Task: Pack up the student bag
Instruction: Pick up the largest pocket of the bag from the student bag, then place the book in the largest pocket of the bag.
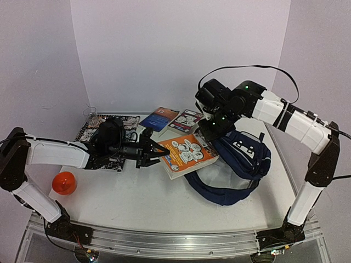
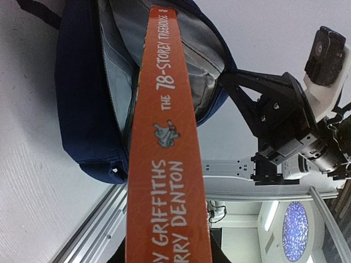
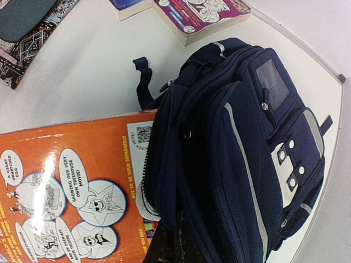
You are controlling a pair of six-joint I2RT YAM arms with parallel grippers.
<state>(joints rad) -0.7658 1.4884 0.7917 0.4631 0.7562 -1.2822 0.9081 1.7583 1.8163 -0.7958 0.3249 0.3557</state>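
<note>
Orange book (image 1: 186, 153) entering the student bag (image 1: 241, 156).
At centre the left gripper (image 1: 155, 150) pinches the book's 9 o'clock edge; its 3 o'clock end lies inside the bag's open mouth, whose rim the right gripper (image 1: 210, 137) nips, fingers pressed together. White table (image 1: 137, 203), pale walls (image 1: 164, 55) behind; the bag lies at 3 o'clock, a patterned mat (image 1: 90, 130) at 10, two books (image 1: 160, 118) at 12, an orange ball (image 1: 64, 183) at 8.

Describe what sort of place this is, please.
Probably a robotics lab test cell: two white robot arms bolted to a metal rail, at a white table enclosed by plain white backdrop walls.
</note>
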